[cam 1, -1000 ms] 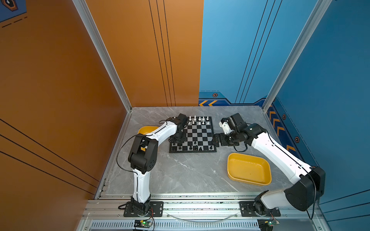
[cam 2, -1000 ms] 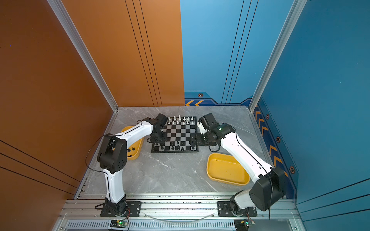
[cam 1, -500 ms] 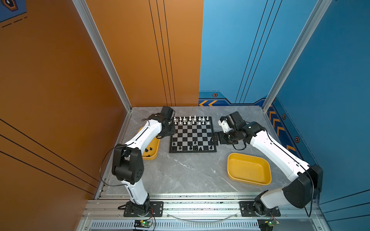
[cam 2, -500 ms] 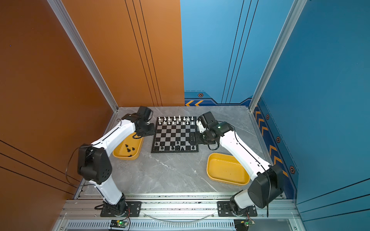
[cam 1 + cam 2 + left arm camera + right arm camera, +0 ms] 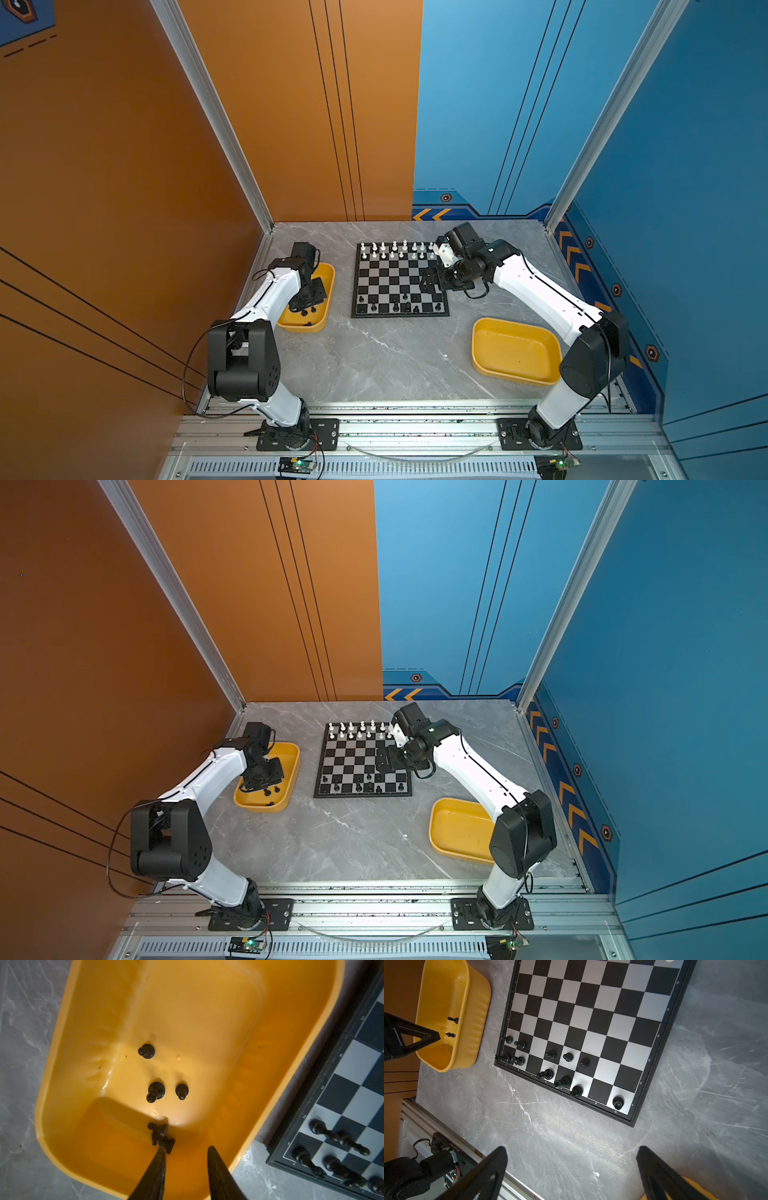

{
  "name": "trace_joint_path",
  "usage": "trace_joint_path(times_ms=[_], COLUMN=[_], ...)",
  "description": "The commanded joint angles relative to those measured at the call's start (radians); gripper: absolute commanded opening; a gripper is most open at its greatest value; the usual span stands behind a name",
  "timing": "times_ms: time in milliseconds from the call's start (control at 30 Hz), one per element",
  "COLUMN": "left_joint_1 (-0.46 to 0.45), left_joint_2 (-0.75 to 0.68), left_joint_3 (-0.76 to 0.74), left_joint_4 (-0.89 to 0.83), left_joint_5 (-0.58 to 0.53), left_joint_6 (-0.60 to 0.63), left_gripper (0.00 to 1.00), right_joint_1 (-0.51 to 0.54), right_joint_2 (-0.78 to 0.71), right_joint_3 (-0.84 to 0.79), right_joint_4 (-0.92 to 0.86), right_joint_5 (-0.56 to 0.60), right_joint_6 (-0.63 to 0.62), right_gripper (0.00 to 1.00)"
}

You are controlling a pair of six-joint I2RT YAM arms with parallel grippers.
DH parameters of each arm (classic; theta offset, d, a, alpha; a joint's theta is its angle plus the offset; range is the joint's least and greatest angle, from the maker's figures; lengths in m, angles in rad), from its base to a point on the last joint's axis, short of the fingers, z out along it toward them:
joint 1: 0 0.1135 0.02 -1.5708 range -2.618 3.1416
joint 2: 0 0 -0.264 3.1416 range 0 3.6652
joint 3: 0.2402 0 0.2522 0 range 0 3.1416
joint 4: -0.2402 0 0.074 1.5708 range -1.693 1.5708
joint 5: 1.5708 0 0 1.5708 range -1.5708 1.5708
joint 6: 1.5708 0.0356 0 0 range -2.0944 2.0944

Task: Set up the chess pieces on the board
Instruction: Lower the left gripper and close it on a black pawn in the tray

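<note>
The board point(image 5: 395, 277) lies mid-table, with white chess pieces point(image 5: 394, 249) filling its two far rows and black pieces point(image 5: 395, 307) on its two near rows, several squares there bare. In the left yellow tray point(image 5: 62, 1028) three black pieces point(image 5: 155, 1091) stand and two lie on their sides point(image 5: 161, 1136). My left gripper point(image 5: 187, 1150) hangs inside that tray, open, nothing between its fingers; one fingertip is right next to the lying pieces. My right gripper point(image 5: 572, 1152) is wide open and empty, hovering at the board's right edge point(image 5: 429, 282).
A second yellow tray point(image 5: 515, 351), empty, sits at the near right beside the right arm. Orange and blue walls close in the grey marble table point(image 5: 374, 357) on three sides. A metal rail runs along the front edge.
My left arm has swung away from the board's left side and now reaches down into the left yellow tray. The right arm has shifted to the left and stays open.
</note>
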Motion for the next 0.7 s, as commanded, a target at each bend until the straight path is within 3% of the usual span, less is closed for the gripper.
trace_joint_path(times_ms=[0, 667], left_joint_1=[0.012, 0.027], left_joint_2=[0.043, 0.227], left_joint_3=[-0.009, 0.08], left_joint_4=[0.028, 0.052], left_joint_5=[0.006, 0.009], left_joint_6=[0.022, 0.06], left_gripper=[0.35, 0.3], right_joint_1=[0.006, 0.001], right_joint_2=[0.023, 0.076], right_joint_3=[0.049, 0.115], right_joint_4=[-0.017, -0.042], right_joint_5=[-0.017, -0.003], right_joint_6=[-0.02, -0.017], right_gripper=[1.0, 1.0])
